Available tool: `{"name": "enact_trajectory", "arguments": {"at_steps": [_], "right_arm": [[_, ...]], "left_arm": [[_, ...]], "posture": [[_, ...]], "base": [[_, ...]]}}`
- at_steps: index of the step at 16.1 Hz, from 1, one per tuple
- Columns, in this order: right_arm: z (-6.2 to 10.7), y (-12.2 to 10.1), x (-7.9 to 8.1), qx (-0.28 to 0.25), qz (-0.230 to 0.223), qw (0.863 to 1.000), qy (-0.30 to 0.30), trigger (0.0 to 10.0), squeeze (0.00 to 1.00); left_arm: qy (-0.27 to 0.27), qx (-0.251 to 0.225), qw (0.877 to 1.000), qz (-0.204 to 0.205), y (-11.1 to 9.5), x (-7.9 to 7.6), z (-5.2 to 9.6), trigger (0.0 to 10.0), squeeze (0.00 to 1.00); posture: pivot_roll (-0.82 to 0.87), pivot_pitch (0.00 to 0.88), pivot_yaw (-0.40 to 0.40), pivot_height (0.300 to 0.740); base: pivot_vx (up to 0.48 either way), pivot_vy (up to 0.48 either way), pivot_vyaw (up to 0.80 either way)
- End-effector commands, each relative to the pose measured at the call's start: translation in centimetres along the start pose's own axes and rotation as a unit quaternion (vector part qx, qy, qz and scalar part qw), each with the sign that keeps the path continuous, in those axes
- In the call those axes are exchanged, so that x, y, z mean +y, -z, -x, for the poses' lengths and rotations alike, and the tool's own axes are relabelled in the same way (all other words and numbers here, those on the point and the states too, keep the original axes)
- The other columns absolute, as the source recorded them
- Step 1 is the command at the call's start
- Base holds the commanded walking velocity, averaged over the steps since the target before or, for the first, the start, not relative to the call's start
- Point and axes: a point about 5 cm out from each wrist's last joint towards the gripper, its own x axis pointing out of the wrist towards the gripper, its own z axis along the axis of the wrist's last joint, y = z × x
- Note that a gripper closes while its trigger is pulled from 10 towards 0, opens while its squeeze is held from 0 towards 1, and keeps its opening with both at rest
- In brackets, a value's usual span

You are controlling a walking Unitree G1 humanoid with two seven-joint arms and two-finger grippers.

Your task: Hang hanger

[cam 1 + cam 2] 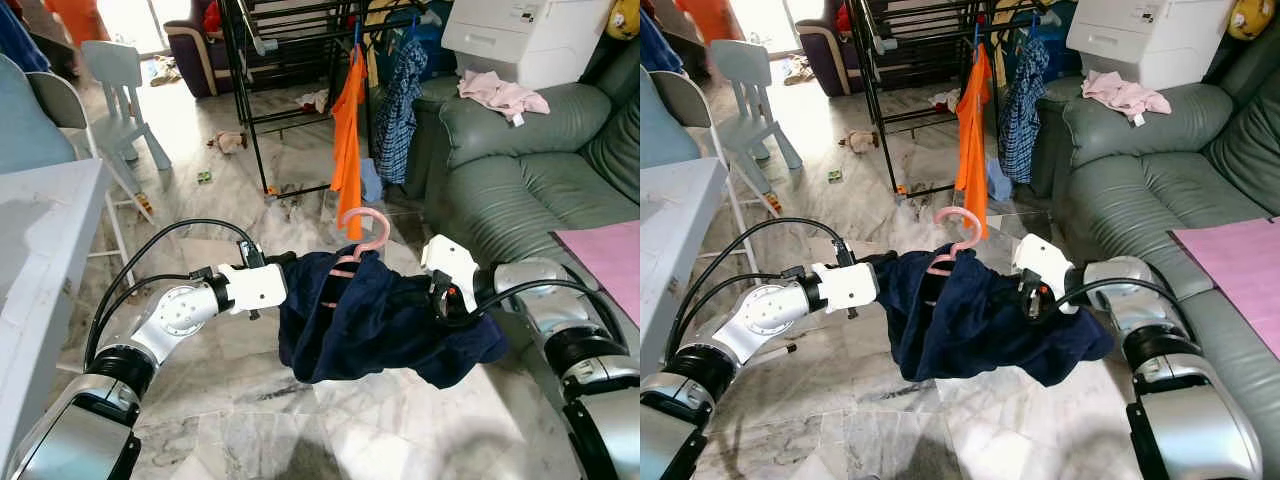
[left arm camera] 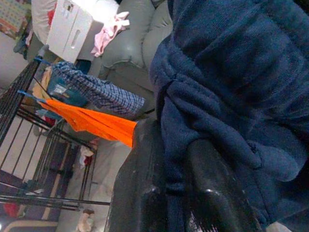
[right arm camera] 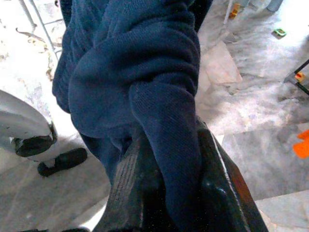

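A dark navy garment hangs between my two arms above the marble floor, with a pink hanger poking its hook out of the top. My left gripper is shut on the garment's left side; its fingers pinch navy cloth. My right gripper is shut on the right side, cloth bunched between its fingers. Beyond stands a black drying rack holding an orange shirt and a checked blue shirt.
A green sofa runs along the right with pink clothes and a pink sheet on it. A white table is at the left. A pale blue child's chair stands far left. Small toys litter the floor.
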Motion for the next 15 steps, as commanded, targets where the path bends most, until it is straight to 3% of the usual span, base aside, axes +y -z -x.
{"name": "enact_trajectory", "arguments": {"at_steps": [1,2,3,4,6,9,11,12,13,15], "right_arm": [[-0.3,0.0,0.0,-0.005,0.001,1.0,0.026,0.0,0.0],[-0.4,0.0,-0.1,-0.004,0.001,0.999,0.036,0.0,0.0],[-0.5,0.0,-0.1,-0.004,0.0,0.999,0.053,0.0,0.0],[-0.9,0.2,-0.1,-0.002,-0.004,0.997,0.083,0.0,0.0],[-1.3,0.9,0.2,0.01,-0.014,0.993,0.116,0.0,0.0],[-1.7,1.8,0.3,0.024,-0.044,0.984,0.172,0.0,0.0],[-1.8,2.0,-0.1,0.022,-0.079,0.966,0.244,0.0,0.0],[-1.8,2.1,-0.3,0.015,-0.11,0.952,0.285,0.0,0.0],[-1.8,2.2,-0.3,0.009,-0.128,0.943,0.306,0.0,0.0],[-1.9,2.4,0.2,-0.021,-0.181,0.917,0.356,0.0,0.0]], "left_arm": [[-0.028,-0.002,1.0,0.01,-0.2,1.0,-0.2,7.4,0.0],[-0.025,0.003,0.999,0.019,0.0,0.8,-0.2,10.0,0.0],[-0.025,0.011,0.999,0.042,0.3,0.6,-0.1,10.0,1.0],[-0.005,0.023,0.998,0.057,0.7,-0.1,0.1,10.0,1.0],[0.009,0.024,0.999,0.039,0.8,-0.6,0.3,10.0,1.0],[0.023,0.032,0.999,0.029,1.2,-0.5,1.2,10.0,1.0],[-0.054,0.041,0.994,0.087,1.7,0.3,1.7,10.0,1.0],[-0.132,0.071,0.979,0.141,2.6,0.6,2.0,10.0,1.0],[-0.179,0.082,0.966,0.169,3.0,0.5,2.3,10.0,1.0],[-0.295,0.096,0.908,0.282,3.9,-1.2,3.4,10.0,1.0]], "posture": [[-0.13,0.0,0.041,0.74],[-0.13,0.0,0.043,0.74],[-0.13,0.0,0.049,0.74],[-0.13,0.0,0.056,0.74],[-0.13,0.0,0.059,0.74],[-0.14,0.0,0.052,0.74],[-0.14,0.0,0.054,0.74],[-0.15,0.0,0.058,0.74],[-0.15,0.0,0.061,0.74],[-0.16,0.0,0.062,0.74]], "base": [[0.0,0.0,0.0],[0.0,0.0,0.0],[0.0,0.0,0.0],[0.0,0.0,0.0],[0.0,0.0,0.0],[0.0,0.0,0.0],[0.0,0.0,0.0],[0.0,0.0,0.0],[0.0,0.0,0.0],[0.0,0.0,0.0]]}}
